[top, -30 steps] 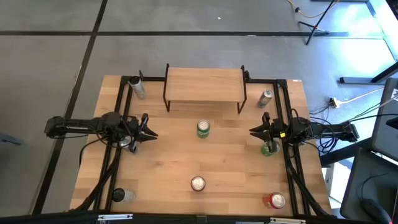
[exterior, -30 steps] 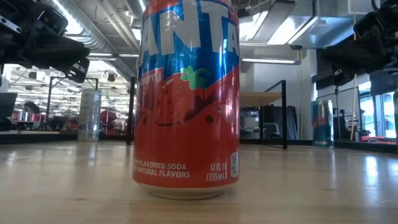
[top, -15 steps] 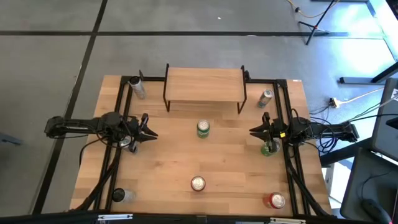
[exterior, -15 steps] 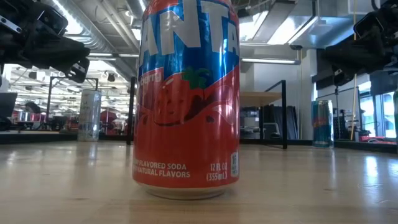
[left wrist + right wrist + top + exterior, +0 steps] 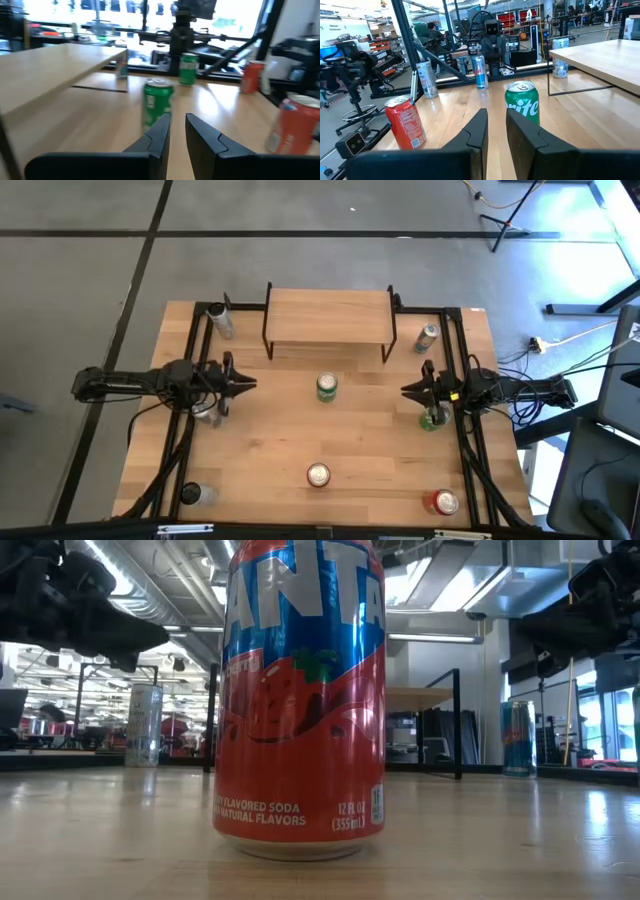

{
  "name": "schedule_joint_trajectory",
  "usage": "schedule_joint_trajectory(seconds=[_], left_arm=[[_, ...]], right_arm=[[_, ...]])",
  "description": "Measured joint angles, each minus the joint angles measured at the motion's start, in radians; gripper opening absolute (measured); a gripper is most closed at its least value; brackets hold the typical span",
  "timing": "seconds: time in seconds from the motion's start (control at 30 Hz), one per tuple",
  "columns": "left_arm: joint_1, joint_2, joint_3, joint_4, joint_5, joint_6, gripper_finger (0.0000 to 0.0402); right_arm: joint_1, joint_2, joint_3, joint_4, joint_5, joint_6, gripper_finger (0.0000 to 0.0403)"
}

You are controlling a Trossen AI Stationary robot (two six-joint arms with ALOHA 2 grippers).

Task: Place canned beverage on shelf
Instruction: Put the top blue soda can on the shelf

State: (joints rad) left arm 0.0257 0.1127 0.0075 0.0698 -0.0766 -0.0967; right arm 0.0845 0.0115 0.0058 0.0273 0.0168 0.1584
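Note:
The shelf (image 5: 328, 318), a light wood plank on thin black legs, stands at the table's far middle. A green can (image 5: 327, 387) stands upright on the table just in front of it, between my two grippers. A red Fanta can (image 5: 318, 475) stands near the front edge and fills the low view (image 5: 300, 700). My left gripper (image 5: 250, 384) hovers left of the green can (image 5: 158, 102) and points at it, fingers close together and empty. My right gripper (image 5: 406, 391) hovers right of the green can (image 5: 522, 102), likewise empty.
Other cans stand around the table: a silver one at far left (image 5: 219, 320), one at far right (image 5: 427, 337), a green one under the right arm (image 5: 433, 418), a red one at front right (image 5: 445, 502), and one at front left (image 5: 195, 494). The shelf top is bare.
My left gripper has swung level toward the far side of the table, with its tip a little nearer the green can. The cans and the right arm have kept still.

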Motion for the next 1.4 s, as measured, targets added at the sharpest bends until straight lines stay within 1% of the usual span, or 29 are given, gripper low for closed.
schedule_joint_trajectory(seconds=[0.1, 0.17, 0.33, 0.4, 0.5, 0.63, 0.7, 0.77, 0.83, 0.93, 1.07, 1.2, 1.4], left_arm=[[0.000, 0.000, 0.000, 0.011, -0.066, 0.002, 0.0053], [0.000, 0.000, 0.000, 0.014, -0.091, 0.002, 0.0053], [0.000, 0.000, 0.000, 0.159, -0.102, 0.008, 0.0053], [0.000, 0.000, 0.000, 0.239, -0.117, 0.006, 0.0053], [0.000, 0.000, 0.000, 0.341, -0.131, -0.056, 0.0053], [0.000, 0.000, 0.000, 0.397, -0.181, -0.078, 0.0053], [0.000, 0.000, 0.000, 0.415, -0.198, -0.085, 0.0053], [0.000, 0.000, 0.000, 0.434, -0.200, -0.083, 0.0053], [0.000, 0.000, 0.000, 0.450, -0.210, -0.070, 0.0053], [0.000, 0.000, 0.002, 0.451, -0.276, -0.079, 0.0053], [0.000, 0.006, 0.003, 0.446, -0.288, -0.077, 0.0053], [0.000, 0.008, 0.003, 0.445, -0.301, -0.077, 0.0053], [0.000, 0.012, 0.003, 0.437, -0.322, -0.084, 0.0053]], right_arm=[[0.000, 0.000, 0.000, 0.042, -0.001, 0.026, 0.0058], [0.000, -0.001, 0.000, 0.105, 0.033, 0.067, 0.0058], [0.000, 0.006, 0.000, 0.213, 0.271, 0.377, 0.0058], [0.000, 0.005, 0.004, 0.230, 0.344, 0.472, 0.0058], [0.000, 0.006, 0.010, 0.271, 0.446, 0.573, 0.0058], [0.000, 0.006, 0.012, 0.366, 0.649, 0.582, 0.0058], [-0.001, 0.006, 0.013, 0.407, 0.690, 0.522, 0.0058], [0.000, 0.007, 0.025, 0.408, 0.706, 0.490, 0.0058], [0.000, 0.021, 0.062, 0.347, 0.738, 0.486, 0.0058], [0.000, 0.068, 0.145, 0.198, 0.801, 0.470, 0.0058], [0.000, 0.171, 0.278, -0.001, 0.872, 0.458, 0.0058], [0.000, 0.289, 0.430, -0.230, 0.989, 0.434, 0.0058], [-0.007, 0.444, 0.612, -0.407, 1.198, 0.245, 0.0058]])
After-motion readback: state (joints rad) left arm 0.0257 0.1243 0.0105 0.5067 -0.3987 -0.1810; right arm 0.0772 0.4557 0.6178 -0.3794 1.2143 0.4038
